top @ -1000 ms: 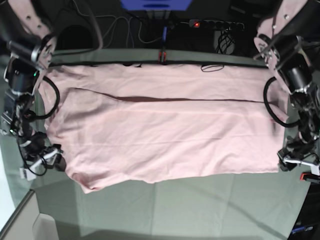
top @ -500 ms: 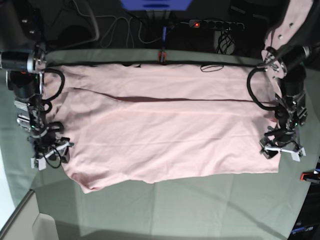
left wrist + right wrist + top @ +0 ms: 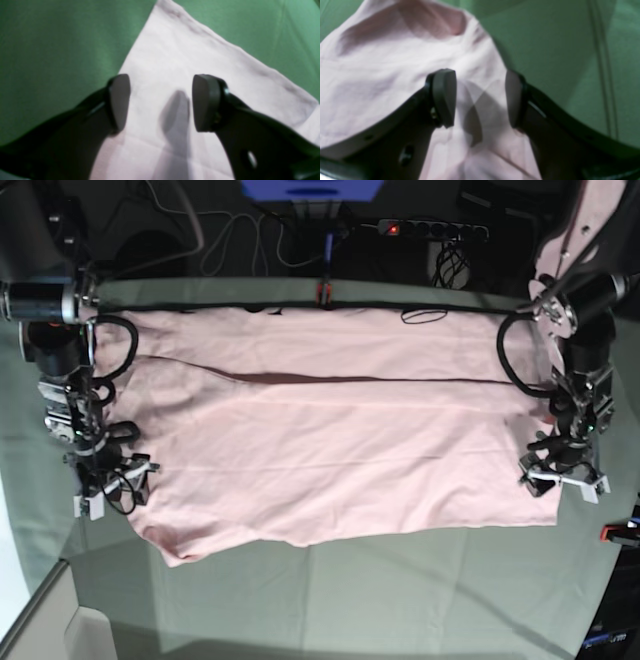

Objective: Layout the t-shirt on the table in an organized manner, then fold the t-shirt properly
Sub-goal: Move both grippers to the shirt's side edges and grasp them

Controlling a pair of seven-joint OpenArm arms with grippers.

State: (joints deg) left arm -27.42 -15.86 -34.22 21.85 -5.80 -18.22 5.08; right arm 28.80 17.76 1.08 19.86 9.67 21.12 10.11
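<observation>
Pale pink cotton t-shirt (image 3: 330, 430), plain side up, lies spread across the middle of the grey-green cloth-covered table (image 3: 400, 600). At frame right, the left gripper (image 3: 562, 477) rests with jaws parted at the shirt's lower corner, grasping nothing. At frame left, the right gripper (image 3: 110, 485) rests likewise released at the opposite edge.

Right pincer (image 3: 108, 489) has swung inward over the t-shirt (image 3: 330, 440) edge; left pincer (image 3: 562, 478) has moved onto its corner.

Soft matt cotton t-shirt (image 3: 330, 430) on creased cloth table (image 3: 400, 590)
</observation>
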